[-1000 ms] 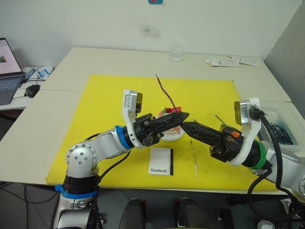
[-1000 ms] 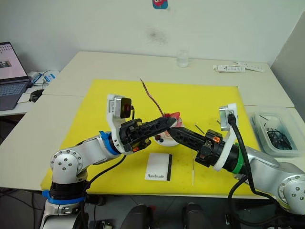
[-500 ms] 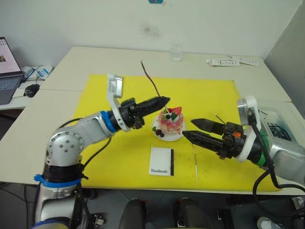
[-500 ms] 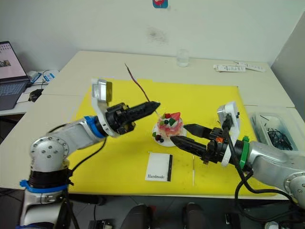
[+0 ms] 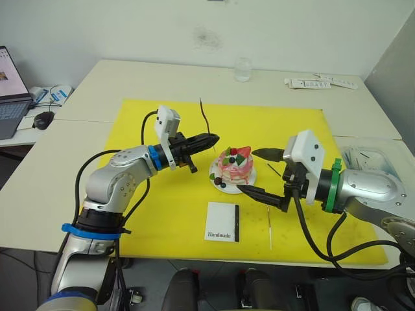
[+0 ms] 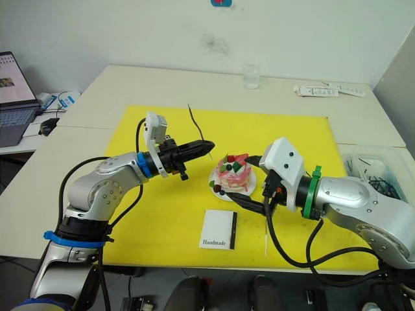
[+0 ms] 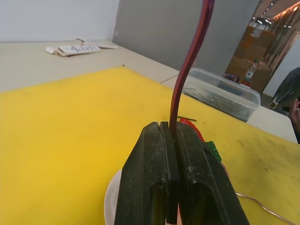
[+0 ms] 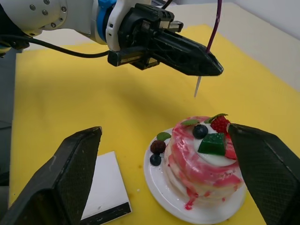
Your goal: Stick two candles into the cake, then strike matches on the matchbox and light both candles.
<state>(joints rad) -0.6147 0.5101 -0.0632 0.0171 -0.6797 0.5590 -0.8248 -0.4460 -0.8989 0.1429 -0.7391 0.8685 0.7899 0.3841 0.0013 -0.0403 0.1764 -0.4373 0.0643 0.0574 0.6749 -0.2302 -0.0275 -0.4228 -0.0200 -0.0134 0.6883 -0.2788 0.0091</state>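
one cake (image 5: 234, 166); two candles: one (image 5: 205, 117) pinched in the left claw (image 5: 214, 137), one (image 5: 269, 227) lying beside the "handmade" matchbox (image 5: 222, 222). right claw (image 5: 260, 172) spread wide.

White wall (image 5: 130, 26), beige tables (image 5: 162, 78), yellow mat (image 5: 162, 214)

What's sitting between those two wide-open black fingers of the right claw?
The cake on its white plate, seen in the right wrist view; the fingers flank it without touching.
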